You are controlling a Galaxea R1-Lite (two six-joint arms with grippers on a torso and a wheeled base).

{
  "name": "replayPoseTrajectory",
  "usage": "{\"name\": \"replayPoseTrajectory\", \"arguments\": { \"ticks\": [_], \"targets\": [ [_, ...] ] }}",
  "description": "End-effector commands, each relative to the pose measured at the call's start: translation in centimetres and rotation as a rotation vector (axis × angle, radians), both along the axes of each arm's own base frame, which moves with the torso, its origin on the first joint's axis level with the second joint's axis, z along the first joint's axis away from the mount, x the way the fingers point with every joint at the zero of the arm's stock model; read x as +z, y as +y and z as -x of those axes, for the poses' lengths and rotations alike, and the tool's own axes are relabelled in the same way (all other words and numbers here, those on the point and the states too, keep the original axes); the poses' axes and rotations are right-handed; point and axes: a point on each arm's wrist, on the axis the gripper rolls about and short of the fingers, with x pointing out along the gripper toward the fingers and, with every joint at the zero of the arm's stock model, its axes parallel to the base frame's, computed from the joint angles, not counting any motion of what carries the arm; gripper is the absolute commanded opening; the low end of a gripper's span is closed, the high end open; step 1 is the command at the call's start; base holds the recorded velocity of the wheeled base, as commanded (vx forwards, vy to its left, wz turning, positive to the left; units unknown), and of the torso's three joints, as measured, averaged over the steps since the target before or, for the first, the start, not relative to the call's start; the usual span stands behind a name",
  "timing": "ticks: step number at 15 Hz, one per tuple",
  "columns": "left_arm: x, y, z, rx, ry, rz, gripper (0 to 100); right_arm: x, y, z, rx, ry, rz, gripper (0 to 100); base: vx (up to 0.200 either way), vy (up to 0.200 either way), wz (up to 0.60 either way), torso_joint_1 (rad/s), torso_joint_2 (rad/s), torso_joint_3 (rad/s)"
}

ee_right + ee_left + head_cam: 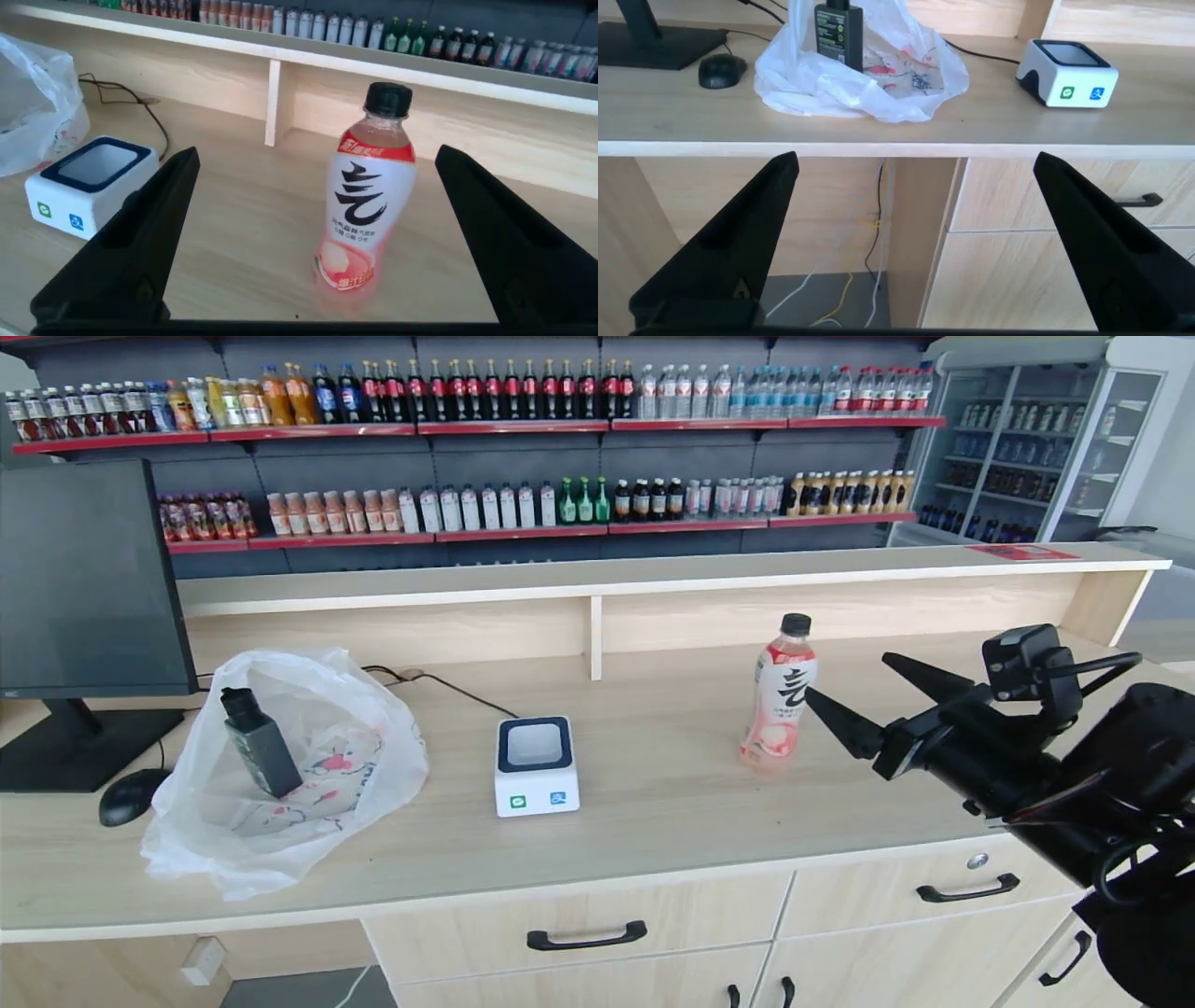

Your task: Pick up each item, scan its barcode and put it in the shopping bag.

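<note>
Counter (653,775): shopping bag (373,761) on its left, dark bottle (261,742) tilted inside, cap up. R gripper (846,674), fingers apart, is just beside the pink drink bottle (780,695), which stands upright, long axis vertical, to the right of the barcode scanner (535,763). L gripper (915,159) is spread wide below the counter edge.

Scanner (535,765) between bag (378,756) (left) and bottle (780,709).

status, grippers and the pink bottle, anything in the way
Right gripper open, beside upright pink bottle, not touching. Left gripper open, empty, below counter edge. Dark bottle already in shopping bag. Nothing in the way.
</note>
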Motion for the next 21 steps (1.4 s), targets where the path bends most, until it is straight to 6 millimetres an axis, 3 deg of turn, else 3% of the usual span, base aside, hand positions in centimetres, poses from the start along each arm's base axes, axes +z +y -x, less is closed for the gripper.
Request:
{"name": "replayPoseTrajectory", "arguments": {
  "ticks": [1,3,5,7,11,21],
  "targets": [
    [0.0,0.0,0.0,0.001,-0.001,0.000,100,-1.5,-1.4,-0.6,-0.054,0.058,0.010,100,0.000,0.000,0.00,0.000,0.00,0.000],
    [0.0,0.0,0.0,0.002,-0.001,0.000,100,-2.2,-2.2,-0.8,-0.082,0.085,0.015,100,0.000,0.000,0.00,0.000,0.00,0.000],
    [0.0,0.0,0.0,0.002,-0.001,0.000,100,-2.2,-1.3,-0.9,-0.052,0.083,0.015,100,0.000,0.000,0.00,0.000,0.00,0.000],
    [0.0,0.0,0.0,0.002,-0.001,0.000,100,-3.5,-1.0,-0.4,-0.038,0.140,0.026,100,0.000,0.000,0.00,0.000,0.00,0.000],
    [0.0,0.0,0.0,0.002,-0.001,0.002,100,-4.6,-0.7,-2.0,-0.037,0.158,0.028,100,0.000,0.000,0.00,0.000,0.00,0.000],
    [0.0,0.0,0.0,0.001,-0.001,0.002,100,-6.6,-0.4,-3.4,-0.053,0.205,0.052,100,0.000,0.000,0.00,0.000,0.00,0.000]
  ]
}}
